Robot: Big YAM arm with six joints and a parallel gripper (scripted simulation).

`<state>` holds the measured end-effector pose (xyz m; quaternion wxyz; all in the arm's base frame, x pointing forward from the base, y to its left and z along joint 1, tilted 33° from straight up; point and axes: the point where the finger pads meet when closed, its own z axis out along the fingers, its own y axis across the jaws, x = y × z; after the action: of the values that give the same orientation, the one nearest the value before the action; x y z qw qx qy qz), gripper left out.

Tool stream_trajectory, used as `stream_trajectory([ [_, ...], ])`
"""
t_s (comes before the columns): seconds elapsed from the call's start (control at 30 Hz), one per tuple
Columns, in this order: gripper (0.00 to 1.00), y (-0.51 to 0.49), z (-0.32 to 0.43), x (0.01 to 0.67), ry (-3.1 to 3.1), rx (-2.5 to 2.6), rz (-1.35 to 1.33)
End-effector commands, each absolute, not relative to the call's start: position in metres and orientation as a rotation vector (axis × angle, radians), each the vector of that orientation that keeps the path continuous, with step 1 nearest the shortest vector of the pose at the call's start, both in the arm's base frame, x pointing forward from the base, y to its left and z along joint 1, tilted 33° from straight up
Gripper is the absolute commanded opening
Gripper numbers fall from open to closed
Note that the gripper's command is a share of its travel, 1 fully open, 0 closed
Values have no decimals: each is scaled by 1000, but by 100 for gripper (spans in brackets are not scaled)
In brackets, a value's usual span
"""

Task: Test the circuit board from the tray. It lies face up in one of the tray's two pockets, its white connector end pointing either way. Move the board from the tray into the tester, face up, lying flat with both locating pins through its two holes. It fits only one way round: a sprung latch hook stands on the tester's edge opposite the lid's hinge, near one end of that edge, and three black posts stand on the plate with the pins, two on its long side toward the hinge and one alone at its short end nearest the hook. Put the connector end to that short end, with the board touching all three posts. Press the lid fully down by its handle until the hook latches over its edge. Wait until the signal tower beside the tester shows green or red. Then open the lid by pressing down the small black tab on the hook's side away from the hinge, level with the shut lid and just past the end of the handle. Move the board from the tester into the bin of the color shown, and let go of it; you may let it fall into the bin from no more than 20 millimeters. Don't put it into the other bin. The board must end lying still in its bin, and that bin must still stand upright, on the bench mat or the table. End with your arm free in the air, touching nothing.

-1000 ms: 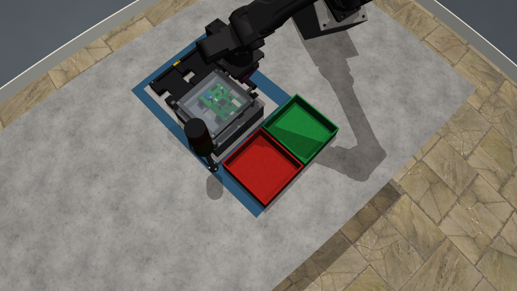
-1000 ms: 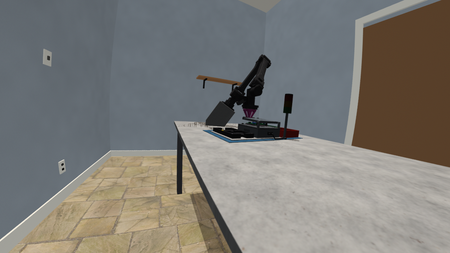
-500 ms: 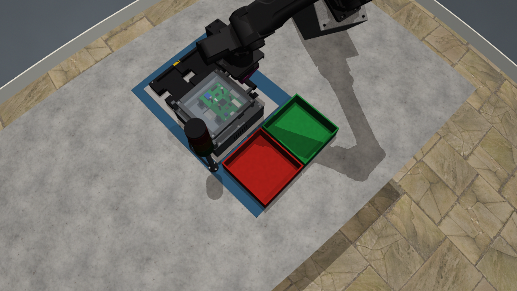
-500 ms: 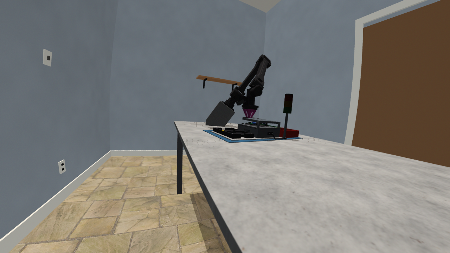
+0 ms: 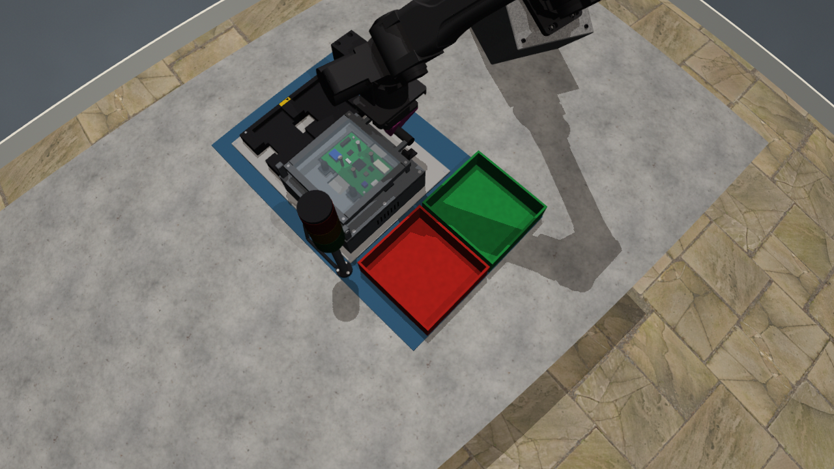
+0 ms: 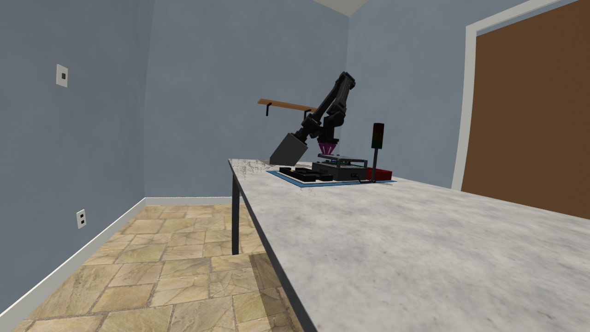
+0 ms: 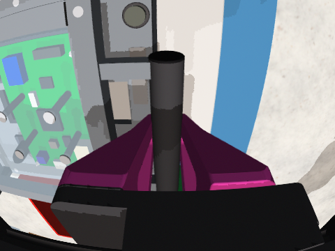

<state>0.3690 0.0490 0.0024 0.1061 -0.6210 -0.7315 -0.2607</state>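
The green circuit board (image 5: 354, 161) lies in the black tester (image 5: 350, 180) under the clear lid (image 5: 341, 166), which is down over it. It also shows in the wrist view (image 7: 39, 97) through the lid. My gripper (image 7: 166, 123) with magenta fingers is shut on the lid's black handle bar (image 7: 167, 116) at the tester's edge away from the hinge. In the top view the gripper (image 5: 399, 125) is partly hidden by the arm. The signal tower (image 6: 377, 136) stands beside the tester and looks dark, with no lamp lit.
The black tray (image 5: 285, 125) lies behind the tester on the blue bench mat (image 5: 373, 291). The green bin (image 5: 483, 205) and the red bin (image 5: 422, 267) stand side by side to the right of the tester. The signal tower's top (image 5: 317, 212) rises in front of the tester.
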Motion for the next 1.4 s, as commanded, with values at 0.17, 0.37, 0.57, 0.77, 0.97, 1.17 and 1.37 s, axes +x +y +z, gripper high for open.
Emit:
stream_trajectory([
  [0.17, 0, 58, -5, 385, -2174, -1819, -779],
  [0.37, 0, 58, -5, 385, -2174, -1819, -779],
  [0.57, 0, 58, -5, 385, -2174, -1819, -779],
  [0.77, 0, 58, -5, 385, -2174, -1819, -779],
  [0.97, 0, 58, -6, 384, -2173, -1819, -777],
  [1.17, 0, 59, -8, 385, -2174, -1819, -778],
  [1.37, 0, 59, -7, 385, -2174, -1819, -778],
])
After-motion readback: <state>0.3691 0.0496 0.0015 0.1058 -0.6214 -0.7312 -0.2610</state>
